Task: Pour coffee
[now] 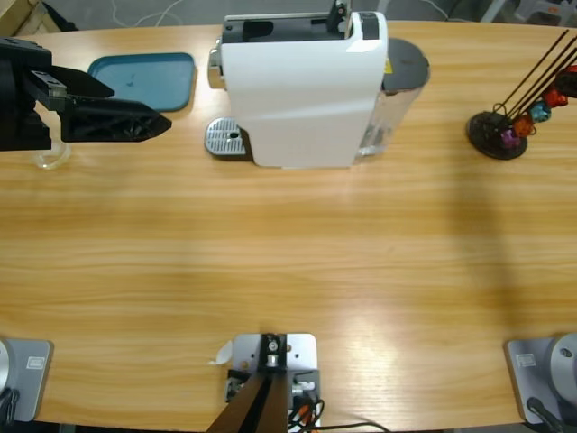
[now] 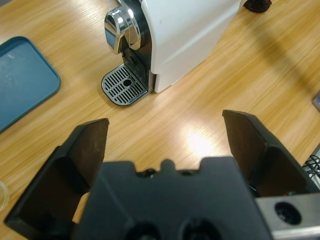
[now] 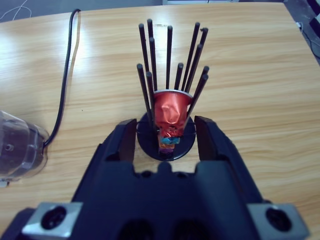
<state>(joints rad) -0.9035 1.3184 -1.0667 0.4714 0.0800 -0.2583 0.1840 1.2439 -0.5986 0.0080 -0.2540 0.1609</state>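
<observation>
Bright, even overhead light across the long pale wooden table [image 1: 288, 262]. Soft sheen at six o'clock in the high view, a small hot glare patch mid-frame in the left wrist view. Faint shadow band toward three o'clock beside the tall white coffee machine [image 1: 302, 86]. Black left gripper [image 2: 165, 135] up close, soft and slightly blurred. Glossy highlights on the crumpled red foil capsule [image 3: 171, 112].

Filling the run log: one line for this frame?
left gripper: jaws open, empty, facing coffee machine | right gripper: jaws open, at capsule holder, red capsule ahead | coffee: not in view
</observation>
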